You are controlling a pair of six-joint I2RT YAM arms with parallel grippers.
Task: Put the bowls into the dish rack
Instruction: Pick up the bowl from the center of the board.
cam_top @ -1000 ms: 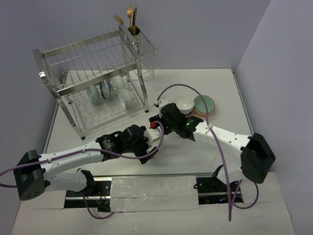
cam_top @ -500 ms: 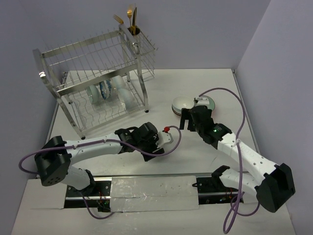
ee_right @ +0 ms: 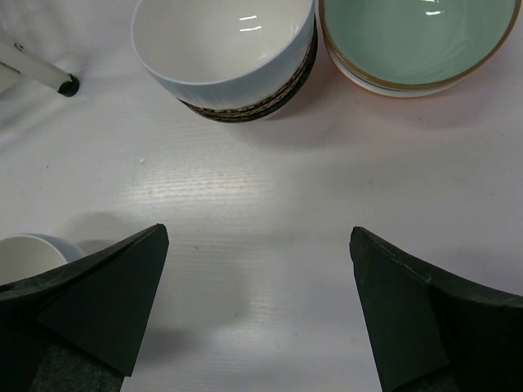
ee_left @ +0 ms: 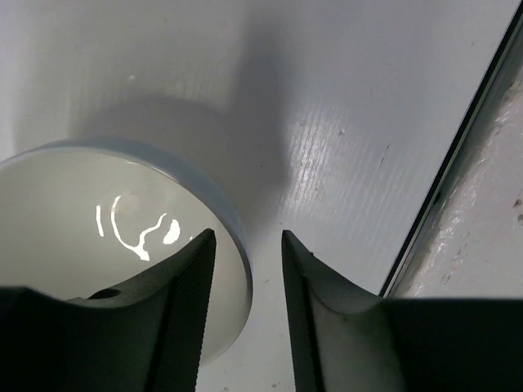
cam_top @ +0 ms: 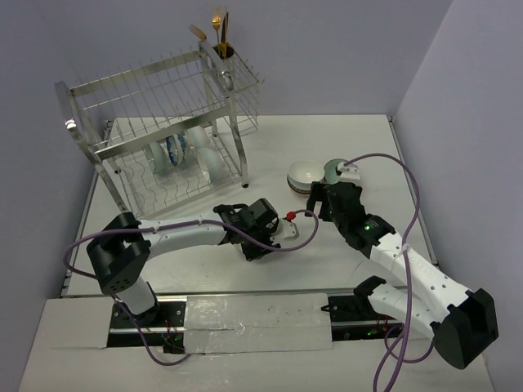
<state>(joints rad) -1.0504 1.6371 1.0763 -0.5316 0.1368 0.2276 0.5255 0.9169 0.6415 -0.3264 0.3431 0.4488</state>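
Note:
A small white bowl (ee_left: pixel 98 237) sits on the table in front of the arms; it shows in the left wrist view and at the right wrist view's left edge (ee_right: pixel 24 251). My left gripper (ee_left: pixel 245 237) (cam_top: pixel 274 234) is open and straddles its rim, one finger inside, one outside. My right gripper (ee_right: pixel 257 233) (cam_top: pixel 317 201) is open wide and empty over bare table. Beyond it stand a white bowl on brown-patterned bowls (ee_right: pixel 225 49) (cam_top: pixel 305 173) and a teal bowl stack (ee_right: pixel 417 37) (cam_top: pixel 339 170). The dish rack (cam_top: pixel 90 147) holds several bowls (cam_top: pixel 173 152) on its lower tier.
A cutlery cup with gold utensils (cam_top: pixel 221 37) stands at the rack's far right corner. A rack leg with a black foot (ee_right: pixel 37 72) is near the white bowl stack. The table's front edge and metal rail (ee_left: pixel 458 163) lie close to my left gripper.
My right gripper has drawn back to the right, away from the table's middle, toward the bowl stacks. My left gripper has come down to the small white bowl and now straddles its rim.

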